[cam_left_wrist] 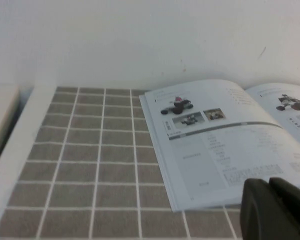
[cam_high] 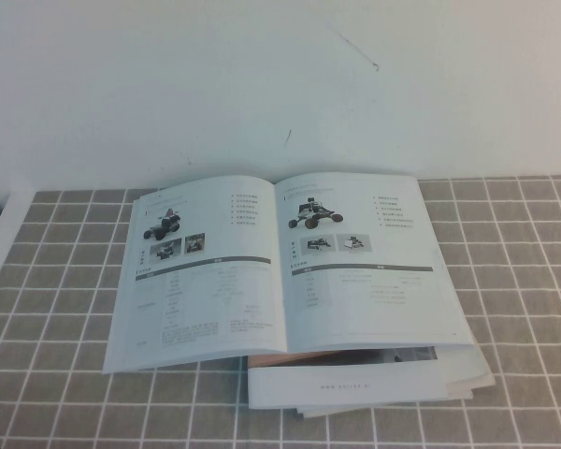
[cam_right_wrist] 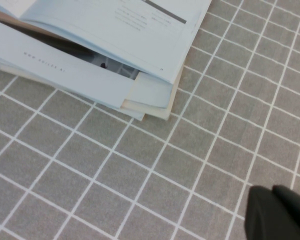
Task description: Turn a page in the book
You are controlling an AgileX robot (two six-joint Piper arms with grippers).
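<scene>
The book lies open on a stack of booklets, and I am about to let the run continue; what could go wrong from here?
1. The book rests on loose booklets, so pushing a page may slide everything.
2. The right page lies flat; the shut right gripper, above bare tablecloth, may fail to catch its edge.
3. The left gripper is well away from the left page's corner but could crease it when coming in.

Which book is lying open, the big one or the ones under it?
The big book on top lies open, showing vehicle photos. The booklets stacked beneath it are closed.
</scene>
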